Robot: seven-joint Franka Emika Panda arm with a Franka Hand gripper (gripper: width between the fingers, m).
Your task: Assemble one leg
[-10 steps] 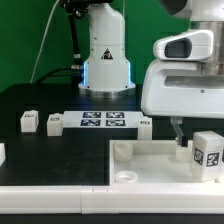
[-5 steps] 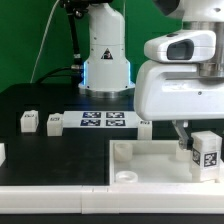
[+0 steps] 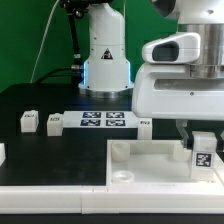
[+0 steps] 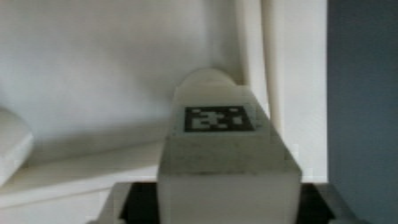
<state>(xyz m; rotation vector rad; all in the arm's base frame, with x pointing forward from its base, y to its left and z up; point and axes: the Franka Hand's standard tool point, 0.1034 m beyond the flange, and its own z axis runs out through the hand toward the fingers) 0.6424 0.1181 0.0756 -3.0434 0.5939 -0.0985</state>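
Observation:
My gripper (image 3: 199, 140) is shut on a leg (image 3: 203, 156), a chunky white block with a black-and-white tag on its front face. It holds the leg upright over the right side of the large white tray-like piece (image 3: 150, 165), close to its surface. In the wrist view the leg (image 4: 222, 140) fills the middle, tag facing the camera, with the dark fingers (image 4: 134, 205) on either side of its top end. Three more legs lie on the black table: two at the exterior view's left (image 3: 28, 121) (image 3: 54, 122) and one beside the marker board (image 3: 144, 125).
The marker board (image 3: 102, 121) lies on the table behind the tray. The robot base (image 3: 105, 55) stands at the back. A round socket (image 3: 124, 175) shows at the tray's near corner. Another white part (image 3: 2, 153) sits at the left edge.
My gripper has moved slightly toward the exterior view's left and closed on the leg, staying at about the same height.

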